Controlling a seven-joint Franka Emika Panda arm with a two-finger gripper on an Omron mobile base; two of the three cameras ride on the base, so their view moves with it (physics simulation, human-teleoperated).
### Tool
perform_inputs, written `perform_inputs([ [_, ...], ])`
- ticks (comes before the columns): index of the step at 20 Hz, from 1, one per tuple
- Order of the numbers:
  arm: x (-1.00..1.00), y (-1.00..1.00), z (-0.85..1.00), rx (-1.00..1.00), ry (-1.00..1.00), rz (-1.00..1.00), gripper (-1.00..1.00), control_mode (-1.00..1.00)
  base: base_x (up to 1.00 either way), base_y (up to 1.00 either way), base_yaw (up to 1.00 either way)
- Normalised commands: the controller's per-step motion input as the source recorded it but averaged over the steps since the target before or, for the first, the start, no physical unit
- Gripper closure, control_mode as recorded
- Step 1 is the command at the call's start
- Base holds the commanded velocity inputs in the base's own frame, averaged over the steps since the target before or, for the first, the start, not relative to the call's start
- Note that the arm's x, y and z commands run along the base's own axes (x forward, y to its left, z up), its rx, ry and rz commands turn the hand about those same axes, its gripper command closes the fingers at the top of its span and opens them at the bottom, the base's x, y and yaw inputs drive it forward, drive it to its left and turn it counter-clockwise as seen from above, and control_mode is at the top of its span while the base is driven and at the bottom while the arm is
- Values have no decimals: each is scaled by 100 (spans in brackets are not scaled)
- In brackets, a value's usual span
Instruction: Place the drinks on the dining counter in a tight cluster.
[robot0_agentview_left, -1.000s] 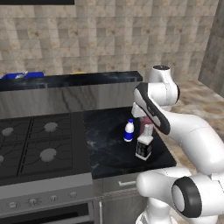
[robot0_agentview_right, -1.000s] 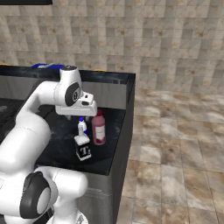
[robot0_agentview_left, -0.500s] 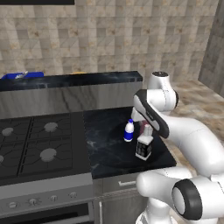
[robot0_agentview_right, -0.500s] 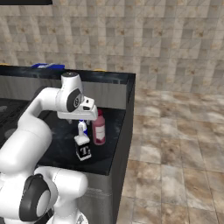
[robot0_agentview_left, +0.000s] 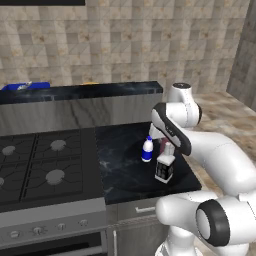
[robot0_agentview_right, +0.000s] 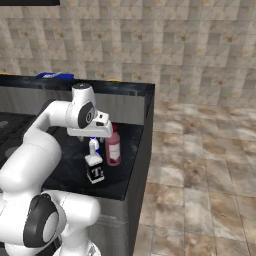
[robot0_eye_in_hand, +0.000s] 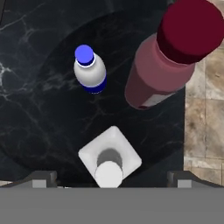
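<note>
A tiled kitchen wall backs a black marble worktop (robot0_agentview_left: 125, 160) that sits beside a stove (robot0_agentview_left: 40, 165), with a higher dark counter ledge (robot0_agentview_left: 85, 91) running behind it. Three bottles stand upright near the worktop's right edge: a small white bottle (robot0_agentview_left: 147, 149) with a blue label, a tall maroon bottle (robot0_agentview_right: 113, 145) with a dark red cap closest to the right edge, and a square white bottle (robot0_agentview_left: 164, 168) with a black label nearest the front edge. They stand near one another, with small gaps between them, none touching as far as can be seen. The white arm bends over them, and its end effector (robot0_eye_in_hand: 109, 178) hangs straight above the square bottle, fingers spread fully wide and holding nothing. The bottles look loosely grouped; judging from this, the cluster looks not yet begun, with the gripper coming down to grasp the square bottle.
</note>
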Motion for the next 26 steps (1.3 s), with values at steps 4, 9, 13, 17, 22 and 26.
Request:
perform_inputs([
  [4,0,0,-12,0,0,0,-100,-100,0,0,0],
  [9,0,0,-21,0,0,0,-100,-100,0,0,0],
  [13,0,0,-23,0,0,0,-100,-100,0,0,0],
  [17,0,0,-15,0,0,0,-100,-100,0,0,0],
  [22,0,0,-7,0,0,0,-100,-100,0,0,0],
  [26,0,0,-1,0,0,0,-100,-100,0,0,0],
])
